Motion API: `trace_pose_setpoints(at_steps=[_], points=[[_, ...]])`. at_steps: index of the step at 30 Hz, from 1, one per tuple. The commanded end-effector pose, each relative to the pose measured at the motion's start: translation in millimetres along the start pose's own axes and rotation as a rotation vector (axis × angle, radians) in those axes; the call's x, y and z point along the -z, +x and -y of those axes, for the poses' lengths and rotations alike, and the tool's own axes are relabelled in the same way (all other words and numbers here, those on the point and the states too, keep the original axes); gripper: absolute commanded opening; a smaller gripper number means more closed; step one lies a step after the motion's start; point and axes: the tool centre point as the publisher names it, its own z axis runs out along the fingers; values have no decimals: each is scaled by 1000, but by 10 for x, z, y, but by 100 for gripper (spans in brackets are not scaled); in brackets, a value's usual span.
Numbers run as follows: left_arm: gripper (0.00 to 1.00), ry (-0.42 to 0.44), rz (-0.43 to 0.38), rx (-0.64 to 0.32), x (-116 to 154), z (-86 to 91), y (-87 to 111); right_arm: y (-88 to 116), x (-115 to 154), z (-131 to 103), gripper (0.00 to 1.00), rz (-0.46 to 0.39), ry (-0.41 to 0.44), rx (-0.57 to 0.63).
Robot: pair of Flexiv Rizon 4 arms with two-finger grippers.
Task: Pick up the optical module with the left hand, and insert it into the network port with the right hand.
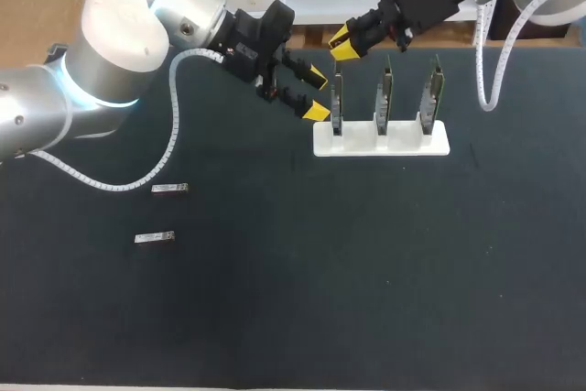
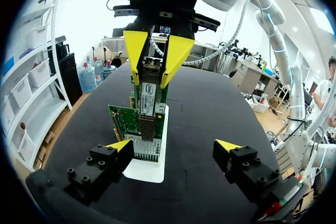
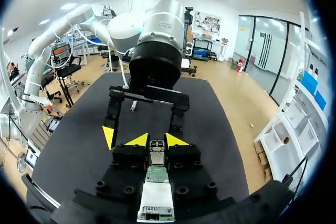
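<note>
Low in the head view, two spare modules [image 1: 170, 189] [image 1: 154, 238] lie flat on the black table [image 1: 366, 272], well apart from the work, so you can ignore them. Farther in, your left gripper [image 1: 314, 95] hovers just beside the white stand [image 1: 403, 144] with its fingers spread wide and nothing between them. Its share of the job looks done. Beyond it, the stand holds three upright network cards, and the one nearest the left gripper [image 1: 337, 103] is your target. Farthest off, the right gripper [image 1: 342, 44] pinches the optical module [image 2: 148, 90] between its yellow tips. The left wrist view shows the module right over that card, its long axis roughly in line with the metal network port [image 2: 147, 129] on the card's edge. You are at the insertion step. Whether the module's nose has entered the port I cannot tell. Next, keep the module square to the port, push straight along the card without tilting, and hold the left fingers clear of the stand. Only let go once it seats.
</note>
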Motion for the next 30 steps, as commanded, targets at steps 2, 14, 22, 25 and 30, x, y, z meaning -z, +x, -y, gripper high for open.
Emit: trace_pose_setpoints(at_steps=[2,14,22,25,30], points=[[100,-6,-2,2,1,21,-1,17,-12,-44,0,-8,6,-7],[100,-6,-2,2,1,21,-1,85,-49,-58,0,-22,1,-24],[100,-6,-2,2,1,21,-1,101,-73,-71,69,-22,-7,-32],[100,-6,-2,2,1,21,-1,84,-64,-76,100,-14,-9,-36],[100,-6,-2,2,1,21,-1,11,5,-74,100,15,-30,-48]])
